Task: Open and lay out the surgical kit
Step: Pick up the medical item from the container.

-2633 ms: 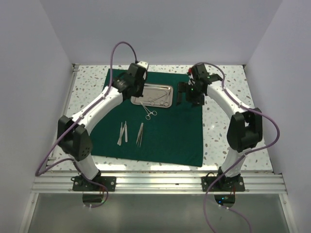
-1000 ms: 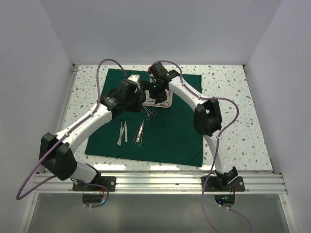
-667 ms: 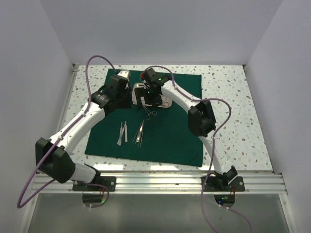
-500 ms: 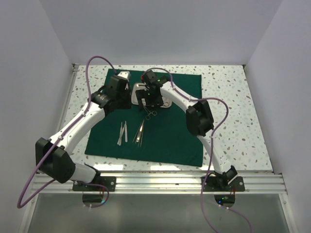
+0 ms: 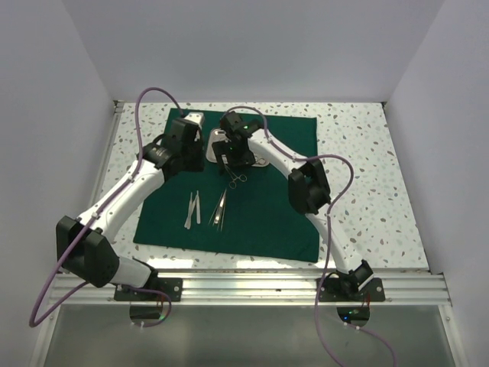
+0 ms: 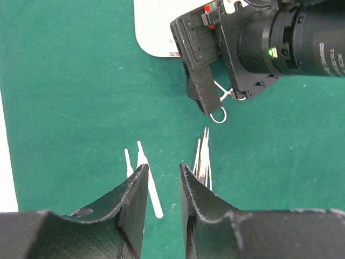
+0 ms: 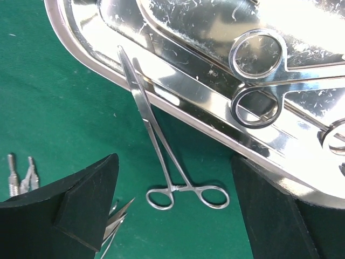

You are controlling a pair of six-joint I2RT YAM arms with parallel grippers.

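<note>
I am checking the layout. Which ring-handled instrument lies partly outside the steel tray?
The slim clamp: tips on the tray rim, rings on the green cloth. The other ring-handled ones lie inside the tray.

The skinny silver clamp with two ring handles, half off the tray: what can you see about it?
The clamp is thin, shiny metal: two long straight arms closed together, ending in two small finger rings. Its tips rest on the rim of the steel tray, and its rings lie down on the green cloth. The right gripper is open, with a finger on each side of the rings, not closed on it.
</note>
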